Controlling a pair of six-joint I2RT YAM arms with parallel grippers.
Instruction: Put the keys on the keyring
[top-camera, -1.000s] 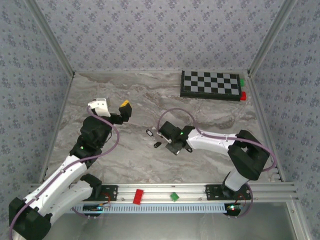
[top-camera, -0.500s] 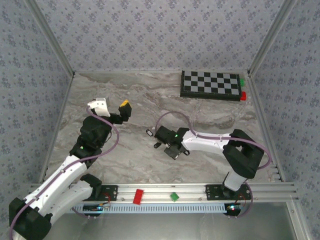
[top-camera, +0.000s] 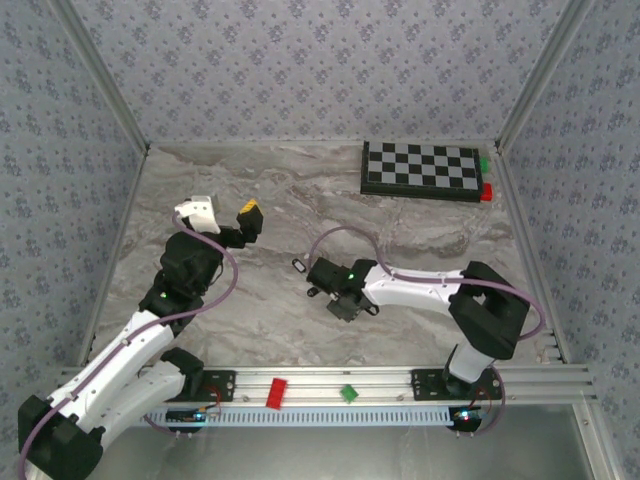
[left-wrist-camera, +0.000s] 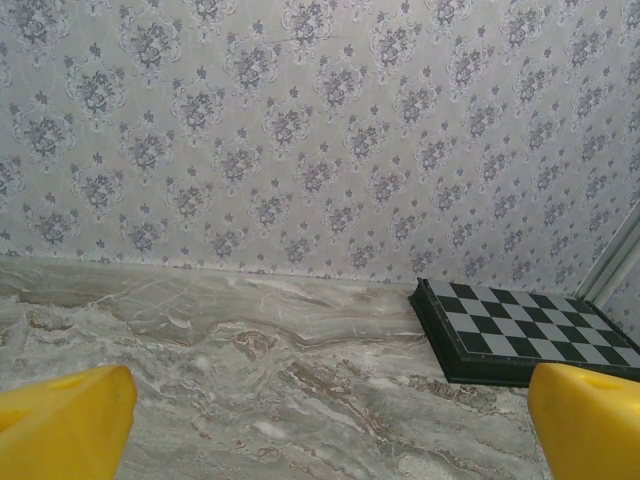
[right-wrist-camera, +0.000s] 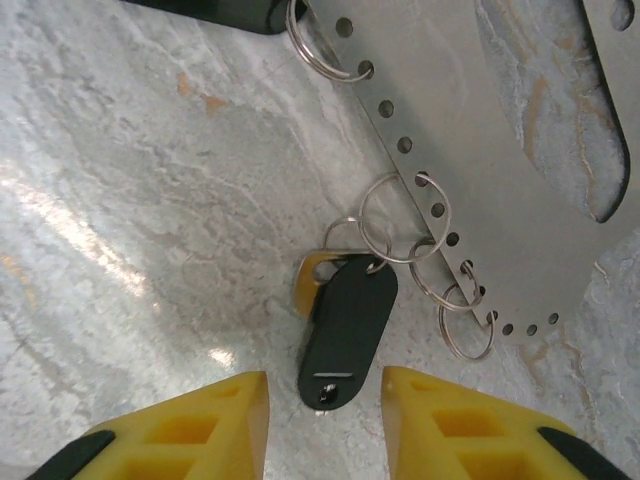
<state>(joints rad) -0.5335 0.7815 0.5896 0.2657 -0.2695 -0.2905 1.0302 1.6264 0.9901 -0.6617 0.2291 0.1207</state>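
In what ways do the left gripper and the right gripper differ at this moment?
The left gripper is raised, facing the far wall; the right gripper points down at the table. The left stands wide open on nothing; the right's narrower gap frames a black key. Both have yellow fingers.

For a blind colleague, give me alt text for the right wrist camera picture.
A black key lies on grey marble between the yellow tips of the open right hand, joined by small rings to a flat metal keyring.
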